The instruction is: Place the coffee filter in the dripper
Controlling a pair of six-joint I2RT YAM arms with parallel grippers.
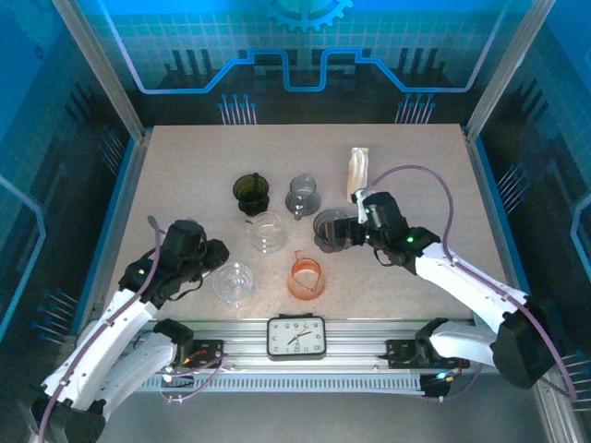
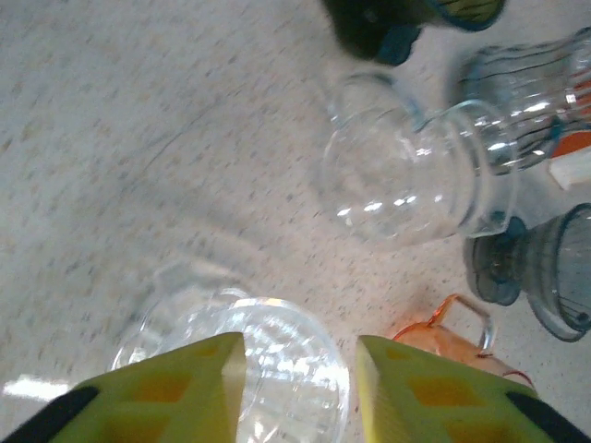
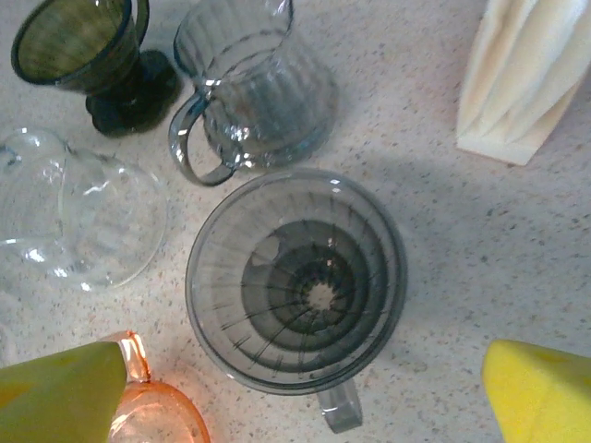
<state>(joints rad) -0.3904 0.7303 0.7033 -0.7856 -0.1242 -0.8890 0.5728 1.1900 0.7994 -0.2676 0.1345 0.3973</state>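
Left hand [image 2: 300,355], half-closed, straddles clear dripper [image 2: 282,365], near left; grip cannot be told. Right hand [image 3: 305,369] wide open, empty, above grey dripper [image 3: 295,286]. Coffee filter [image 3: 526,74] lies far right on bench [image 1: 185,166].

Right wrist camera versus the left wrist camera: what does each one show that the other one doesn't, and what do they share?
Right wrist, not left: the stack of paper filters, and the right claw, open either side of the smoky grey dripper. Left wrist, not right: the left claw over a clear glass dripper; whether it grips is unclear. Shared: the smoky grey dripper, the ribbed grey pitcher, the orange pitcher, a clear pitcher and the dark green dripper.
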